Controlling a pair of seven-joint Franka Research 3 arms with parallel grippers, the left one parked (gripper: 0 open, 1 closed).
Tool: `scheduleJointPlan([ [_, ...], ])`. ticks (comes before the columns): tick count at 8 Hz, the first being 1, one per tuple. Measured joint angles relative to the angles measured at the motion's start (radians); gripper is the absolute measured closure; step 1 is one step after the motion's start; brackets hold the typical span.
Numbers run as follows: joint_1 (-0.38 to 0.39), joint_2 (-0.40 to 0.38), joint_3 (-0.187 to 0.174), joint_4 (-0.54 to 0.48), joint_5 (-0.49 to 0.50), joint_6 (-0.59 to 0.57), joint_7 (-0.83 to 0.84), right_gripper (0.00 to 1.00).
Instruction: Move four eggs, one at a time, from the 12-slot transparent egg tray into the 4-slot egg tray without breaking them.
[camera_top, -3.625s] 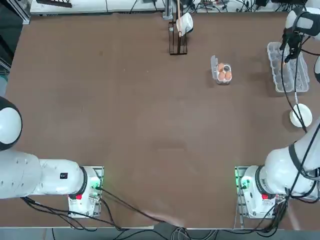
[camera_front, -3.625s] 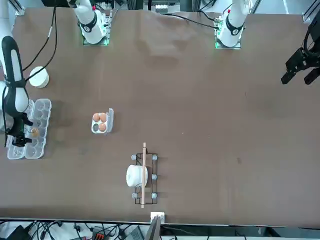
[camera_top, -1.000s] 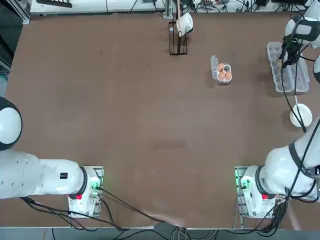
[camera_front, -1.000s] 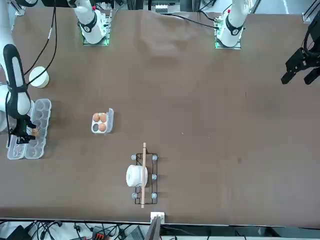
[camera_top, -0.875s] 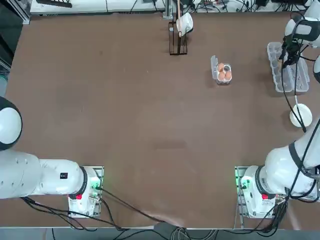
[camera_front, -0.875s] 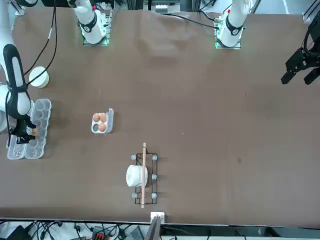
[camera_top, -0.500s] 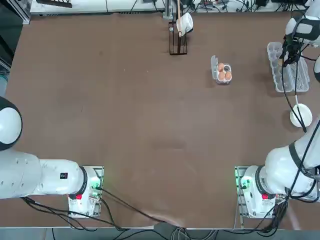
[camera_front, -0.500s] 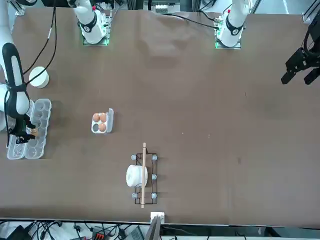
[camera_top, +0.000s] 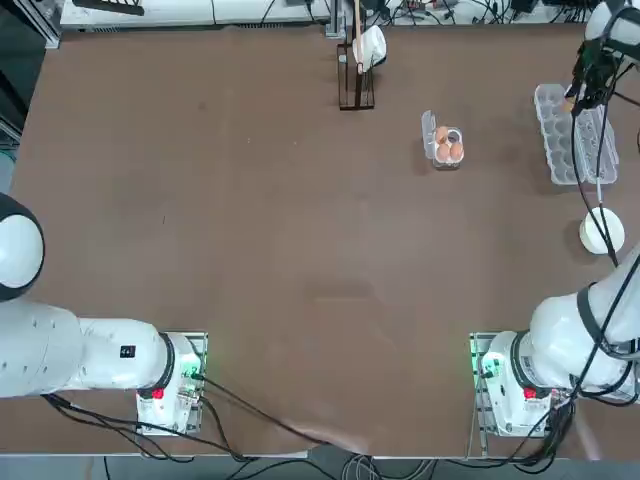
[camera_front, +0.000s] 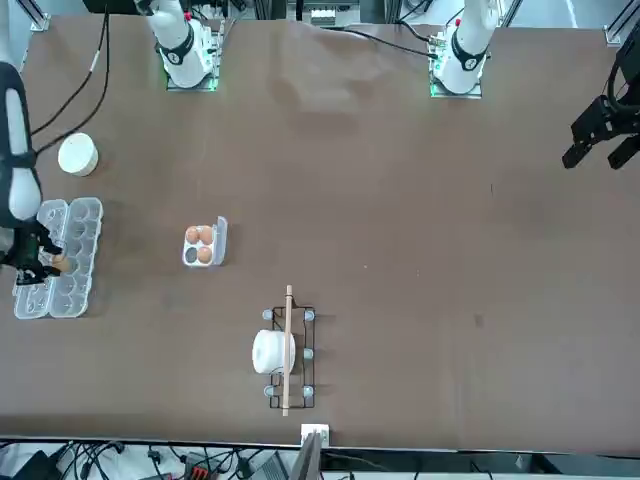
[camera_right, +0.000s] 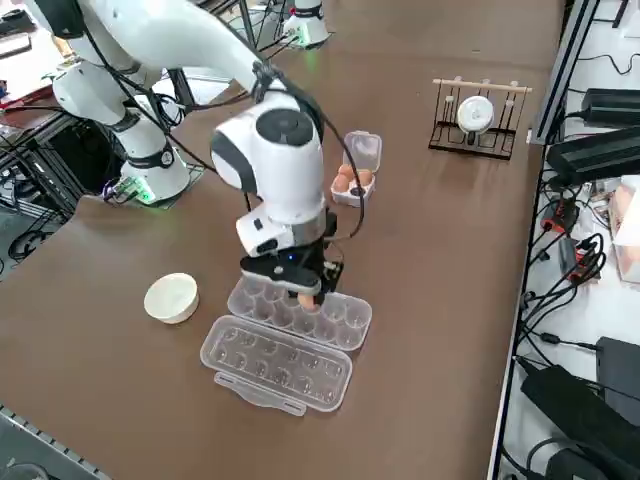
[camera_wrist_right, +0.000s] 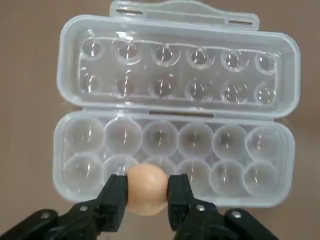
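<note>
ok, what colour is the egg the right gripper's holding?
Pale orange-brown egg, clamped in the right gripper above the 12-slot tray. Clearest in the right wrist view.

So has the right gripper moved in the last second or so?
Yes. In the top view the right gripper, shut on an egg, has lifted and shifted toward the far end of the 12-slot tray.

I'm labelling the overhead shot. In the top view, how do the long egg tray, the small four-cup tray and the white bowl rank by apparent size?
1. 12-slot transparent egg tray, clearly largest, though the arm and cables cover part of it.
2. 4-slot egg tray and white bowl: they look about alike, so no ranking between them.
</note>
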Motion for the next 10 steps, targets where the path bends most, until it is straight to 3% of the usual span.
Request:
scheduleJointPlan([
  [4, 0.11, -0.077, 0.053, 0.0, 0.05, -0.108, 0.067, 0.54],
  [10, 0.303, -0.082, 0.06, 0.0, 0.07, -0.111, 0.326, 0.55],
])
